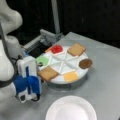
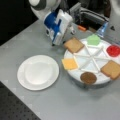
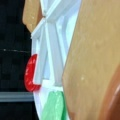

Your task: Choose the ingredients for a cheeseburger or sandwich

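Nothing is stacked yet: the plate (image 2: 37,72) on the counter (image 2: 75,105) is bare and all six ingredients sit on the tray (image 2: 86,60), with the claw (image 2: 65,41) at the near toast (image 2: 73,45), open and not gripping it.

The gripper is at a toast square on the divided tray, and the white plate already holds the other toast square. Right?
Not quite: in both front views the white plate holds nothing. Both toast squares lie on the divided tray. The gripper is indeed at one.
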Robot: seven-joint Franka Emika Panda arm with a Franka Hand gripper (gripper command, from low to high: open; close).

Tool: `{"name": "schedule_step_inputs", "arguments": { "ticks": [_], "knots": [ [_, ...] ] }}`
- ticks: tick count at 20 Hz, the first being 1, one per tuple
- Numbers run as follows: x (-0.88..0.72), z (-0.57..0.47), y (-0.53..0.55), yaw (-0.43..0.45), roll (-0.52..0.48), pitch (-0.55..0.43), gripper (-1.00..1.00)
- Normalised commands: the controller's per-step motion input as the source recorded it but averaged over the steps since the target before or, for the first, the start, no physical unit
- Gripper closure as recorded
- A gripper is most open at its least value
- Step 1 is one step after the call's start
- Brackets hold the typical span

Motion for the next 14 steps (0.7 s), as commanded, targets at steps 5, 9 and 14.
{"name": "schedule_step_inputs", "arguments": {
  "ticks": [5, 9, 14],
  "knots": [
    [0.20, -0.18, -0.16, 0.072, 0.232, -0.132, -1.00],
    [0.20, -0.16, -0.14, 0.065, 0.224, -0.123, 1.00],
    [0.21, -0.16, -0.07, 0.060, 0.201, -0.115, 1.00]
  ]
}}
